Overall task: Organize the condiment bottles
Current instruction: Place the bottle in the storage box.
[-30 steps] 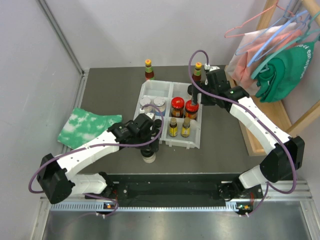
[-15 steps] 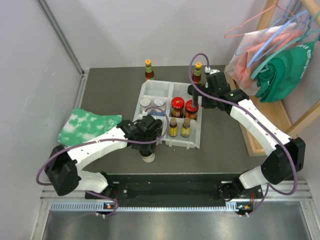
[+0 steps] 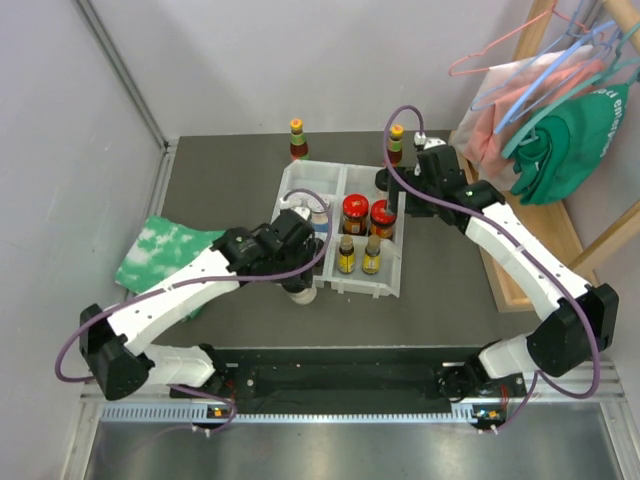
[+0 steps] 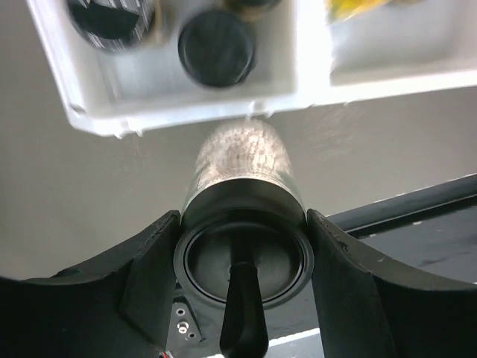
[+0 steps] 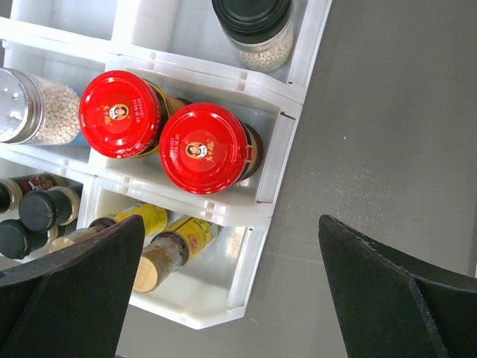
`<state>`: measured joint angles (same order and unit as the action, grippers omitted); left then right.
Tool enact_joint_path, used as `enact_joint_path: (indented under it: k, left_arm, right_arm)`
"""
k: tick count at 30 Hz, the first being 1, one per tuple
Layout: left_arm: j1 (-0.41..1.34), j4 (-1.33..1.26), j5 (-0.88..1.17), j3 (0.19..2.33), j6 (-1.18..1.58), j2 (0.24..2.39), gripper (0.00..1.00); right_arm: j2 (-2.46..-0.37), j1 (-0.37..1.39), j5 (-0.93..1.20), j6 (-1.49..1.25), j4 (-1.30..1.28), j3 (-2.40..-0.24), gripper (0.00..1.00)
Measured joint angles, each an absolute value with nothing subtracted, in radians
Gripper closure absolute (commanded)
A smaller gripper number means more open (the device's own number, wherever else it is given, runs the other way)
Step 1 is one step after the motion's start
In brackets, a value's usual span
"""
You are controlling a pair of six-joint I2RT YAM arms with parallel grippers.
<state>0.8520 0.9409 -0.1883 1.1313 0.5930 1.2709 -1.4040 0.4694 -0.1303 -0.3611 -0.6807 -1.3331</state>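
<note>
Grey tabletop [image 4: 89, 171]: black-lidded spice jar [image 4: 242, 160] clamped between left gripper's [image 4: 242, 224] fingers [image 4: 149, 261], perhaps lifted.

- Speckled jar [image 4: 242, 160]: clear, black cap, clamped in the left gripper [image 4: 242, 257] just off the tray's [image 3: 366, 289] near left corner.
- Two red-lidded jars [image 5: 203, 147]: upright and touching, sharing one tray compartment.
- Two yellow-labelled bottles [image 5: 190, 235]: side by side in the near right compartment.
- Grain jar [image 5: 257, 30]: black cap, pale contents, in the tray.
- Shaker [image 5: 22, 101]: clear, perforated silver lid, beside the red-lidded jars.
- Tiny dark jars [image 4: 216, 46]: in the near left compartment.
- Two sauce bottles [image 3: 297, 140] [image 3: 396, 148]: yellow-green caps, upright behind the tray.
</note>
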Motion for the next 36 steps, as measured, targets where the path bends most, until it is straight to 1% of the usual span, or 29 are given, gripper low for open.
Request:
enact_joint_path:
  k: [9, 14, 17, 23, 29, 36]
  left_arm:
    - [0.852, 1.002, -0.251, 1.470, 0.491, 1.242, 1.00]
    - [0.852, 0.927, -0.276, 1.549, 0.418, 1.222, 1.00]
    - [0.852, 0.863, -0.305, 1.586, 0.374, 1.254, 1.00]
    - [0.828, 0.714, -0.348, 1.737, 0.256, 1.503, 1.00]
    - [0.756, 0.617, -0.285, 1.856, 0.205, 1.757, 1.00]
    - [0.674, 0.522, -0.228, 1.943, 0.206, 1.906, 1.00]
  right_arm:
    - [-1.360, 0.469, -0.135, -0.363, -0.681, -1.321, 0.01]
    - [-1.355, 0.469, -0.138, -0.364, -0.682, -1.321, 0.01]
    - [-1.350, 0.469, -0.139, -0.364, -0.682, -1.318, 0.01]
    - [-1.268, 0.469, -0.140, -0.371, -0.707, -1.288, 0.01]
    - [-1.131, 0.469, -0.140, -0.379, -0.733, -1.241, 0.01]
    - [-1.081, 0.469, -0.142, -0.387, -0.757, -1.196, 0.01]
